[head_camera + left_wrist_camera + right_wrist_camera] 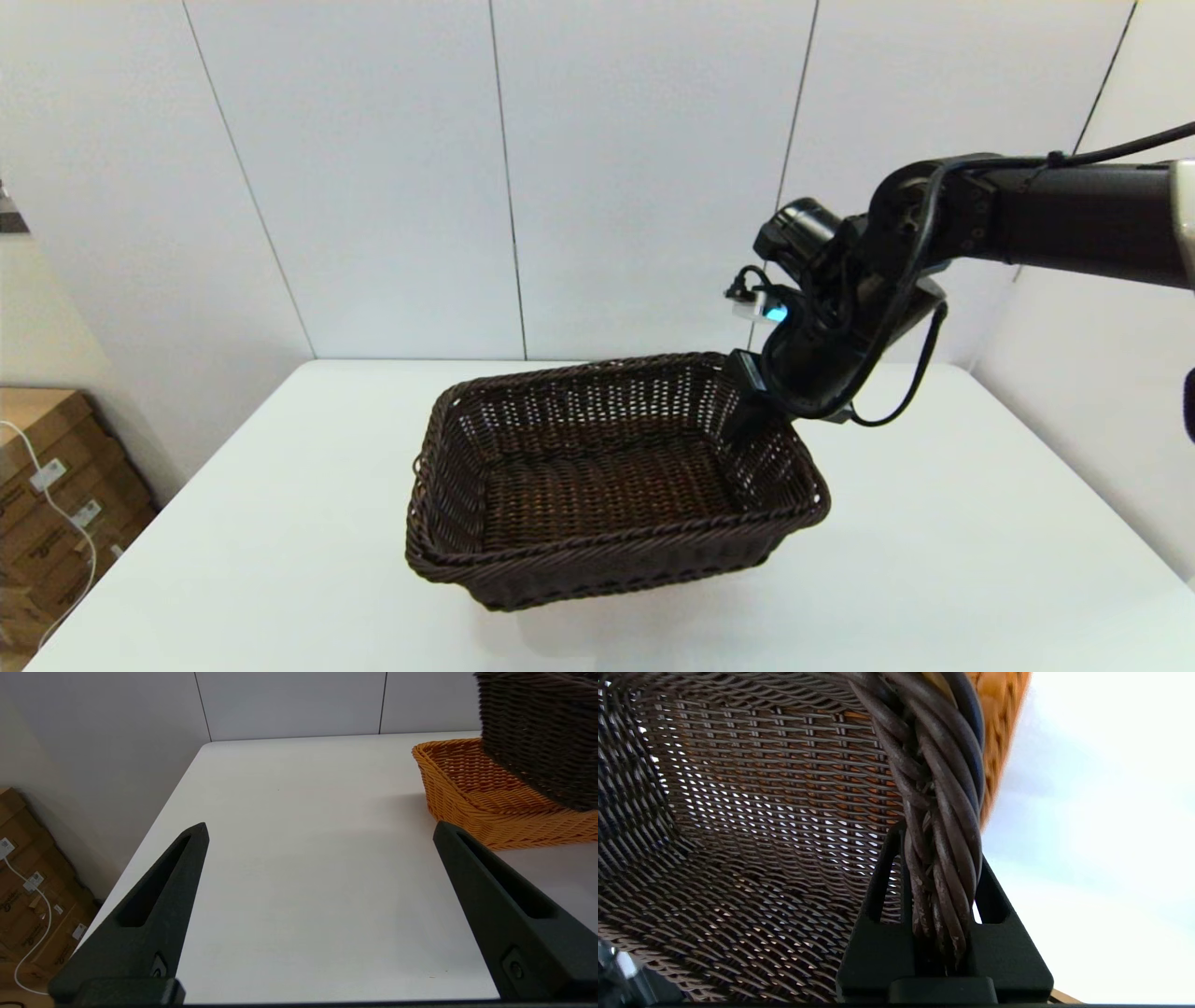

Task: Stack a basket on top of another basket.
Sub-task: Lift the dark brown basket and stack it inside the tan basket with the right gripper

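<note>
I had the dark brown basket [616, 481] up off the white table [934, 560], mouth upward and tilted, its far right corner raised highest. Its open-weave sides let light through, and a thick braided rim ran round the top. Under it sat the orange basket [472, 795], flat on the table, mouth up, tight orange weave with its own braided rim. From my head view the dark one hid it completely; from my right wrist view, through the dark weave, I could see orange showing just below.
</note>
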You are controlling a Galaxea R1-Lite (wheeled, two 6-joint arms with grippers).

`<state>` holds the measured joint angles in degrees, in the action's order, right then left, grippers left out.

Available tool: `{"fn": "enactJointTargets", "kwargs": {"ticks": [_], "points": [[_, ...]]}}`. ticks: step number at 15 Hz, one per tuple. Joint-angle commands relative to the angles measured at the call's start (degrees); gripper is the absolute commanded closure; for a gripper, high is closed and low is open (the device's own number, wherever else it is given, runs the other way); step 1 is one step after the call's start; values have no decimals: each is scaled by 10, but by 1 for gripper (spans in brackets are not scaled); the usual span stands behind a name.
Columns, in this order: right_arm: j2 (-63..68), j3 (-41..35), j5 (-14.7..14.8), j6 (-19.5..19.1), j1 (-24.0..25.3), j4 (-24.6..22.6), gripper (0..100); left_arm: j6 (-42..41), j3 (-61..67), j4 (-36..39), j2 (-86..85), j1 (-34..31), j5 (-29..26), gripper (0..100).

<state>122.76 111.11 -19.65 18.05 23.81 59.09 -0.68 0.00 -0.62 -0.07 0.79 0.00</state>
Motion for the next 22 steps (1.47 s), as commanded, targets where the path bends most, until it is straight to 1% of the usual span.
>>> {"fn": "enactJointTargets", "kwargs": {"ticks": [1,7,14,16,22], "points": [[28,2,1,16,7,-20,100,0,2,0,1,0,0,0],[33,3,2,15,6,-35,100,0,2,0,1,0,0,0],[38,4,4,12,2,-79,100,0,2,0,1,0,0,0],[41,4,11,10,2,-83,100,0,2,0,1,0,0,0],[55,5,11,8,5,-89,100,0,2,0,1,0,0,0]]}}
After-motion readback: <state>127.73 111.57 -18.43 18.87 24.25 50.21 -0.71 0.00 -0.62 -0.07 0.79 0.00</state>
